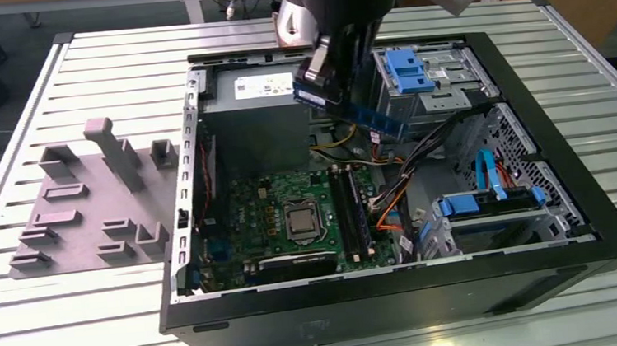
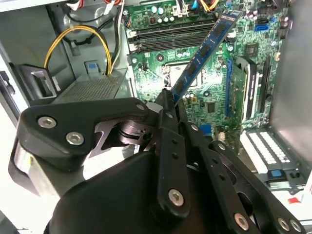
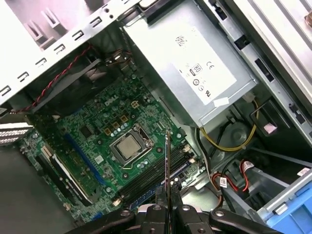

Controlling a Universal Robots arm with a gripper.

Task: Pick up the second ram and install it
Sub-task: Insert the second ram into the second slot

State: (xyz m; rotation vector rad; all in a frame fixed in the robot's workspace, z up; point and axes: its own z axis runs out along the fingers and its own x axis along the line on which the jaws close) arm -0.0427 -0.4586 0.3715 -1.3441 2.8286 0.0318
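tool (image 2: 168, 101) clenched on second ram (image 2: 204, 48) | held above motherboard (image 3: 97, 126) | judgement: line stick along ram slots (image 3: 146, 178), keep edge level, press evenly

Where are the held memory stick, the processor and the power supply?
second ram (image 2: 202, 53), second wrist view, middle of its board.
processor (image 3: 127, 148), first wrist view, silver lid.
power supply (image 3: 187, 53), first wrist view, labelled grey face.

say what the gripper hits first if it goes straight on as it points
Likely the memory slots beside the CPU socket, met by the second ram the gripper holds; depth unclear.
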